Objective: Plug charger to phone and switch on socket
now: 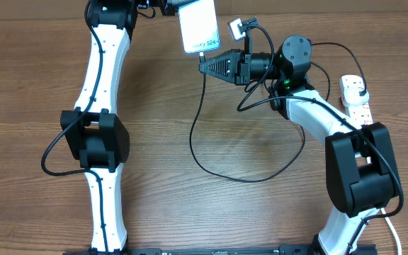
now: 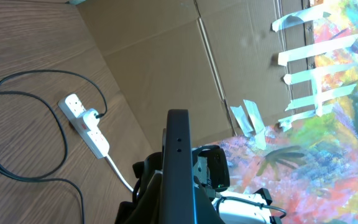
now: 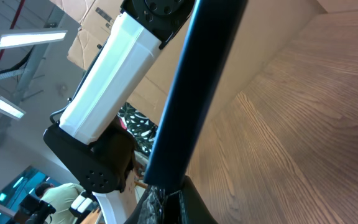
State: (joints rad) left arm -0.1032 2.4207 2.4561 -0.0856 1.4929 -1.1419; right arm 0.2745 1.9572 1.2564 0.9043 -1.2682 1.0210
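Beneath the phone [image 1: 198,25], right end effector [image 1: 204,65] pinches charger [image 1: 193,134]; left end effector [image 1: 178,7] grips phone.

A brown wood-grain desk [image 1: 261,219] fills the overhead view. Past its edge stands plain cardboard [image 2: 166,56], then a brightly painted sheet [image 2: 334,137] (blues, oranges, greens) crossed by pale tape strips [image 2: 309,51]. Ceiling lights [image 3: 30,38] glow in the right wrist view.

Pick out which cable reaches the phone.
The thin black charger, looping over the table up to the phone's short end; the thick white cord only trails from the socket.
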